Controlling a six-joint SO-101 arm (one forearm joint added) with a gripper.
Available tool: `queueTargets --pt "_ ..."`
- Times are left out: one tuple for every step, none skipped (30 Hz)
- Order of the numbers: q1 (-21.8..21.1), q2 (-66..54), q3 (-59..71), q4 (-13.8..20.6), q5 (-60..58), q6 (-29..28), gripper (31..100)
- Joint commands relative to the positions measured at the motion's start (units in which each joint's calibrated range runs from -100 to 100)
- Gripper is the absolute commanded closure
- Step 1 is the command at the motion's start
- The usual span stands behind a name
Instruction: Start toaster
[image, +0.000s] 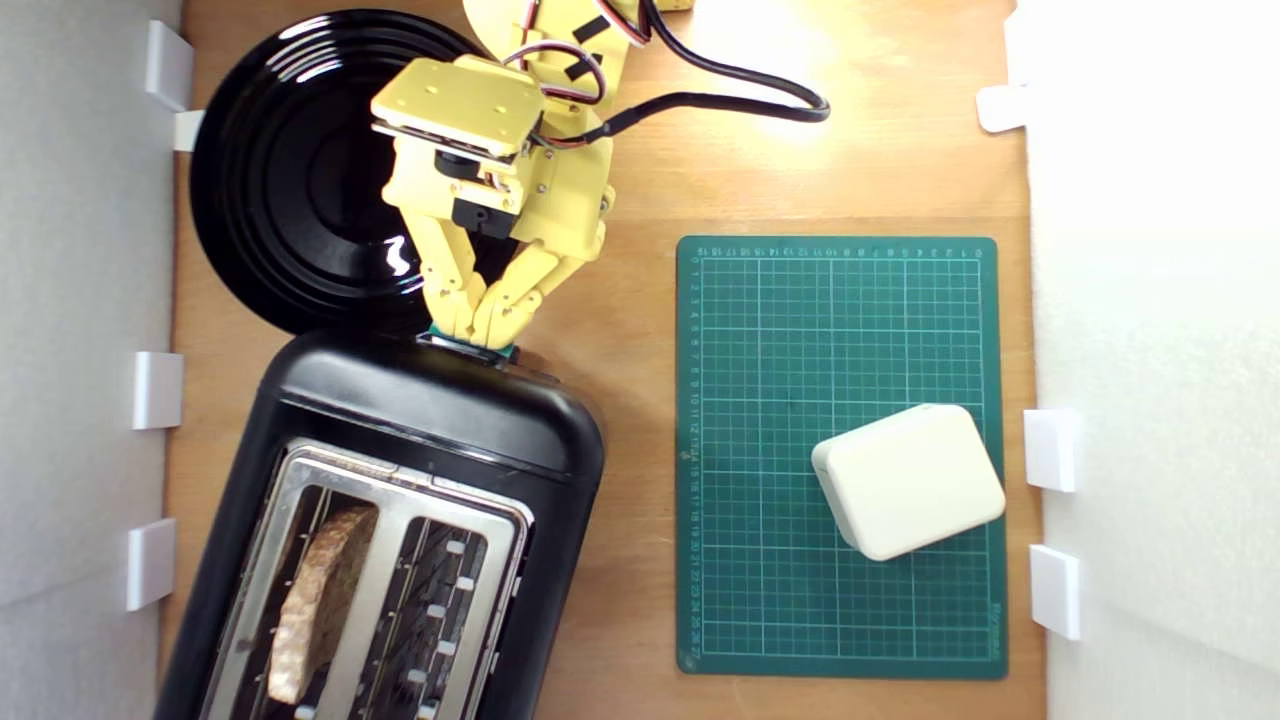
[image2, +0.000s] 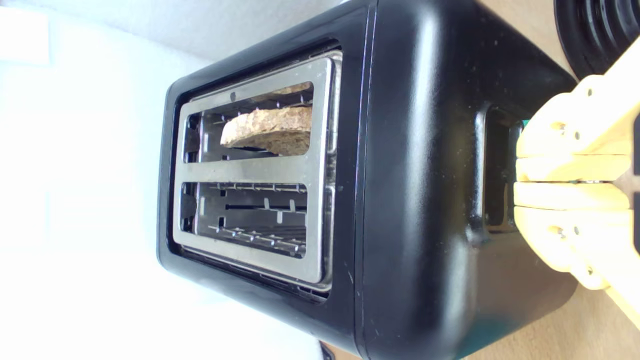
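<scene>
the worktop carries the black toaster at the exterior view's lower left, just beside a round black plate, with a green cutting mat well apart. a slice of bread sits in one slot. the yellow hand, fingers pressed together, rests over the small teal lever knob. the lever-pressing step looks in hand; next calls for a firm downward push until it latches.

A wooden table carries the black toaster at the exterior view's lower left, a round black plate just above it, and a green cutting mat at the exterior view's right.
</scene>
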Motion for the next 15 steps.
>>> queueTargets --pt "-1.3 -0.3 -3.3 -0.4 -2.1 -0.4 98.9" --pt "-1.0 -0.3 -3.2 -0.4 -2.1 -0.4 98.9" --pt "-0.8 -0.3 -3.1 -0.2 -2.1 -0.3 98.9" --pt "-0.7 -0.3 -3.1 -0.1 -2.1 -0.2 98.9" --pt "-0.6 -0.3 -3.1 0.1 -2.1 -0.2 98.9" --pt "-0.6 -0.3 -3.0 0.3 -2.1 -0.2 98.9" --pt "-0.5 -0.3 -3.0 0.5 -2.1 -0.1 98.9" --pt "-0.5 -0.3 -3.0 0.6 -2.1 -0.1 98.9" --pt "-0.5 -0.3 -3.0 0.6 -2.1 -0.1 98.9" --pt "0.1 -0.3 -3.0 0.6 -2.1 -0.1 98.9" --pt "1.0 -0.3 -3.0 0.0 -2.1 -0.1 98.9" --pt "1.4 -0.3 -3.0 0.0 -2.1 -0.1 98.9" --pt "1.6 -0.2 -3.0 -0.1 -2.1 -0.1 98.9" --pt "1.7 -0.2 -3.0 -0.2 -2.1 -0.1 98.9" --pt "1.7 -0.2 -3.0 0.0 -2.1 -0.1 98.9"
